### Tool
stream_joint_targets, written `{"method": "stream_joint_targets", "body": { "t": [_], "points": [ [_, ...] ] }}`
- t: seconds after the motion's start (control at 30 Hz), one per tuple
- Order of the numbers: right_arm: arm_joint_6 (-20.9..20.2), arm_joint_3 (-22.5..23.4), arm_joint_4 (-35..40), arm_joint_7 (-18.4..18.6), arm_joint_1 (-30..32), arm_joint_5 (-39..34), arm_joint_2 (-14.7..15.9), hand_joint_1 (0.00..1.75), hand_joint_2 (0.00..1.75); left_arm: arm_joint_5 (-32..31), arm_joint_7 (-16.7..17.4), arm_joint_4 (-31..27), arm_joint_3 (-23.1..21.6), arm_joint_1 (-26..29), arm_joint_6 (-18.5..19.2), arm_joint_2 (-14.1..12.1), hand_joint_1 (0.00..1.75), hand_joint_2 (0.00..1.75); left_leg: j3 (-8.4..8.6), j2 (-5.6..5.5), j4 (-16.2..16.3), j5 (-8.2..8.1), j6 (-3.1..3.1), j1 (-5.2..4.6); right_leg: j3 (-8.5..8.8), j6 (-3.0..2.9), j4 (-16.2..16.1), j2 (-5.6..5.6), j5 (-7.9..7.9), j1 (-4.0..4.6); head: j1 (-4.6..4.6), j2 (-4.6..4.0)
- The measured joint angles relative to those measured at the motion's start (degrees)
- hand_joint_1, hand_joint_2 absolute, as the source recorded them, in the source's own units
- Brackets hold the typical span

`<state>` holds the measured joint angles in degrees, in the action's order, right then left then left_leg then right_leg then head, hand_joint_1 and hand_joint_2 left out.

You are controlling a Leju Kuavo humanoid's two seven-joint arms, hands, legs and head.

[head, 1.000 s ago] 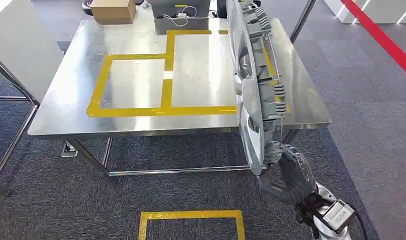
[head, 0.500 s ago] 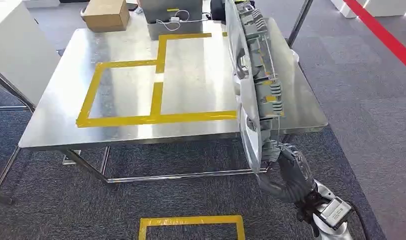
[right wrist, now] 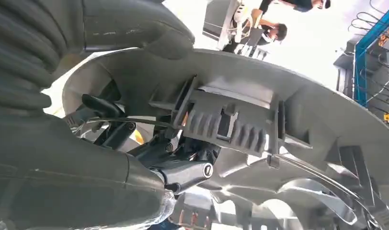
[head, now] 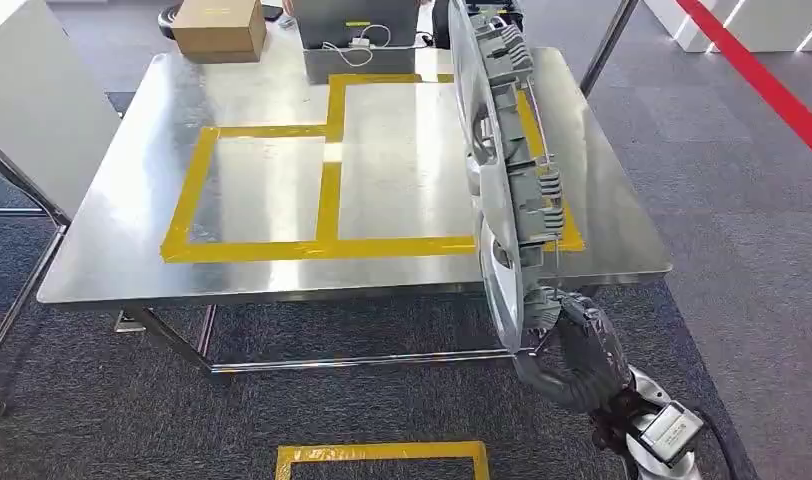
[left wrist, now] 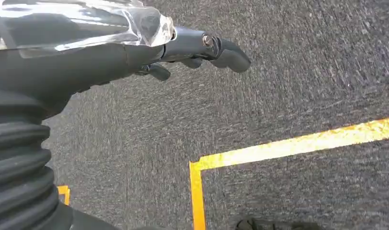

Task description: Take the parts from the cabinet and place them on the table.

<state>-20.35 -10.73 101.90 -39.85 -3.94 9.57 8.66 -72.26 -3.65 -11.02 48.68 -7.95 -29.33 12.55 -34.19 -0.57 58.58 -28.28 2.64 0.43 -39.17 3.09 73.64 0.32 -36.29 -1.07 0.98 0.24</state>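
A large silver wheel cover [head: 502,170] stands on edge in the head view, its ribbed grey back facing right. My right hand [head: 572,345] grips its lower rim, in front of the steel table [head: 122,250] and near the table's front right corner. The right wrist view shows the cover's grey ribbed inside [right wrist: 259,124] with my right hand's dark fingers [right wrist: 183,170] hooked through its openings. My left hand [left wrist: 149,48] hangs over the carpet, its fingers stretched out with nothing in them.
Yellow tape [head: 327,190] marks two rectangles on the table. A cardboard box [head: 220,25] and a grey device with cables [head: 357,30] sit at the far edge. A yellow tape outline [head: 382,455] marks the carpet. A white cabinet [head: 32,90] stands left, and a person [right wrist: 274,28] stands beyond the cover.
The whole picture has shifted, so the camera has moved relative to the table. My right hand still holds the wheel cover in the same way.
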Motion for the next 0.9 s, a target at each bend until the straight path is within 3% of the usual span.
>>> {"method": "stream_joint_targets", "body": {
  "t": [0.03,0.07,0.1,0.17,0.2,0.27,0.3,0.6,0.67,0.9],
  "points": [
    [0.0,0.07,-0.02,0.0,0.16,0.04,0.04,1.69,1.75,0.0,0.0,0.0,0.0,0.03,0.0,-0.04,0.0,1.75,0.12,-0.03,0.01,-0.12,-0.01,-0.01,-1.88,0.09,2.77,-0.01,-0.32,-0.02,-0.02,0.0],
    [-0.02,0.09,-0.02,0.02,0.29,0.39,0.09,1.69,1.75,0.0,0.0,0.0,0.0,0.08,0.0,-0.07,0.0,1.75,0.38,-0.1,0.01,-0.32,-0.04,-0.01,-2.47,0.0,2.68,-0.01,0.85,-0.02,0.02,0.0],
    [-0.02,0.09,-0.09,0.02,0.26,0.89,0.11,1.69,1.75,0.0,-0.07,0.0,0.0,0.12,0.0,-0.05,0.0,1.75,0.73,-0.18,0.02,-0.57,-0.13,0.0,-1.54,-0.16,-0.28,-0.02,3.22,-0.03,-0.06,0.0],
    [0.0,0.07,-0.37,0.07,-0.08,2.41,0.15,1.69,1.75,0.04,-0.44,0.0,0.0,0.16,-0.02,-0.02,0.0,1.75,1.56,-0.33,0.02,-1.1,-0.56,0.02,2.69,-0.58,-10.35,-0.06,8.89,-0.05,-0.09,0.0],
    [0.35,0.07,-0.63,0.52,-0.56,4.01,0.17,1.69,1.75,0.28,-0.57,0.0,0.0,0.18,-0.02,-0.02,0.0,1.75,1.67,-0.32,0.01,-1.35,-0.86,-0.04,4.05,-0.77,-13.71,-0.13,9.51,-0.01,-0.11,0.0],
    [1.36,0.02,-1.51,1.8,-2.25,7.59,0.24,1.69,1.75,0.66,-0.77,0.0,0.0,0.19,-0.15,-0.07,0.0,1.75,1.42,-0.28,0.23,-1.59,-1.31,-0.49,4.59,-0.96,-14.73,-0.02,9.3,0.11,0.04,0.0],
    [1.77,0.0,-2.58,2.41,-3.36,9.3,0.33,1.69,1.75,1.03,-1.03,0.0,0.02,0.31,-0.33,-0.09,0.0,1.75,1.52,-0.25,0.1,-1.56,-0.73,-0.58,4.63,-0.96,-14.75,0.05,9.34,0.13,0.07,0.0],
    [6.33,-0.15,-14.9,3.69,-10.58,18.33,2.58,1.69,1.75,3.28,-2.73,0.02,0.92,1.2,-1.03,0.31,0.0,1.75,2.01,-0.19,-0.86,-1.29,-1.29,-0.48,4.65,-1.35,-14.7,0.11,9.11,0.33,0.0,0.0],
    [7.67,-0.18,-16.99,4.02,-11.23,19.72,3.17,1.69,1.75,3.43,-2.95,0.02,1.07,1.49,-1.05,0.53,0.0,1.75,2.0,-0.2,-0.88,-1.29,-1.66,-0.44,4.65,-1.37,-14.69,0.09,9.1,0.34,-0.02,0.0],
    [11.12,0.04,-19.78,5.88,-10.38,23.25,4.81,1.69,1.75,4.0,-3.45,0.07,1.51,1.89,-1.14,0.77,0.0,1.75,1.98,-0.2,-0.86,-1.32,-1.71,-0.49,4.75,-1.36,-14.82,0.09,9.09,0.23,0.0,0.0]
  ]
}}
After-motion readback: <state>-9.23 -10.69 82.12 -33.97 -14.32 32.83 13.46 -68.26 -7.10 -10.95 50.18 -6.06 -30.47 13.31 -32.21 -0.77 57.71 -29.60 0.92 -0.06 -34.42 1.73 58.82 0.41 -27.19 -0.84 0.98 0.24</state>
